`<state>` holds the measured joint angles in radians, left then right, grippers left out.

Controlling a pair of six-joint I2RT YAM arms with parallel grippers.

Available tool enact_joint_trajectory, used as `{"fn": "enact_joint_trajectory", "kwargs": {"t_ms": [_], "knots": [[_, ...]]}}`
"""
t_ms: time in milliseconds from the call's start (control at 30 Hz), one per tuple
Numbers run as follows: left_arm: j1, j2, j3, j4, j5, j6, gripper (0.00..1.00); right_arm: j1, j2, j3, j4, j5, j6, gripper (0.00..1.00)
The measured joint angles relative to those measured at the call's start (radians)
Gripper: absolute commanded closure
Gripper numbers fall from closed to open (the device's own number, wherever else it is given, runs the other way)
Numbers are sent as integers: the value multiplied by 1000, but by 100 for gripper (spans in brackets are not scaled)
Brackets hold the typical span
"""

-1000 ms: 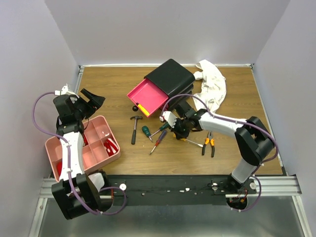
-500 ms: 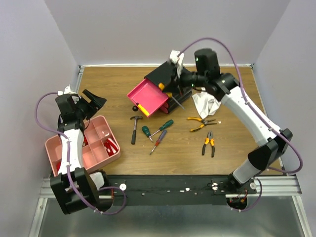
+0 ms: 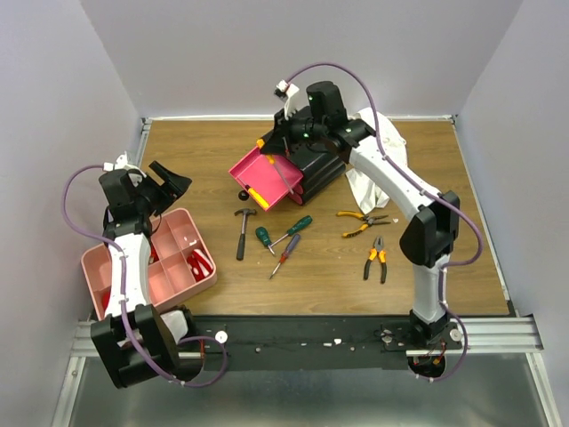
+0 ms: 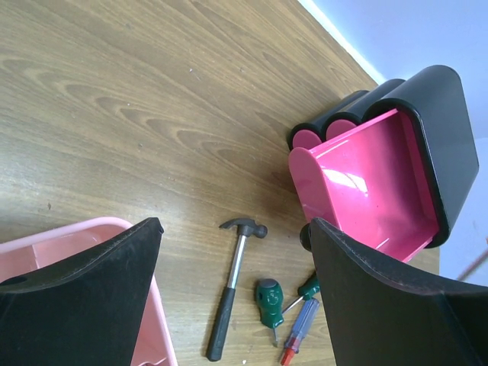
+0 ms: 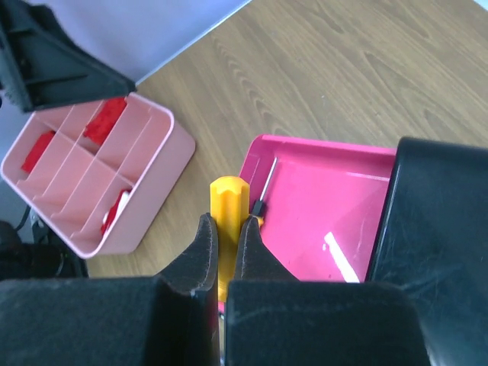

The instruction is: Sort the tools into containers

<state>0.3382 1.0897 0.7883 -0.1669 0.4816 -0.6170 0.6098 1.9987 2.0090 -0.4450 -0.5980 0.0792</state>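
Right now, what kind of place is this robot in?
Probably a robot test booth: plain walls box in one wooden table, the left arm and right arm sit on a metal rail, and small tools like the hammer lie out.

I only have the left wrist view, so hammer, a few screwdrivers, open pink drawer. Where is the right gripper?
Observer: The right gripper is above the open drawer, shut on a yellow-handled screwdriver.
Operator: Any tools outside my frame?
Observer: Yes, pliers lie on the table toward the right arm's side, a second pair nearby.
Operator: Is the tray empty?
Observer: No, red pieces sit in several compartments of the pink tray.
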Motion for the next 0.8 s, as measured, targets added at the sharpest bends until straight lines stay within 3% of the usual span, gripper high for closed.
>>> {"fn": "enact_joint_trajectory", "kwargs": {"t_ms": [467, 500, 533, 633, 800], "knots": [[0, 5, 0, -8, 1, 26, 11, 14, 100, 84, 33, 98, 92, 98], [0, 10, 0, -8, 1, 26, 11, 16, 119, 84, 33, 111, 105, 93], [0, 12, 0, -8, 1, 26, 11, 18, 132, 84, 33, 117, 113, 69], [0, 22, 0, -8, 2, 26, 11, 20, 180, 84, 31, 130, 127, 43], [0, 37, 3, -7, 2, 26, 11, 26, 182, 71, 17, 145, 90, 36]]}}
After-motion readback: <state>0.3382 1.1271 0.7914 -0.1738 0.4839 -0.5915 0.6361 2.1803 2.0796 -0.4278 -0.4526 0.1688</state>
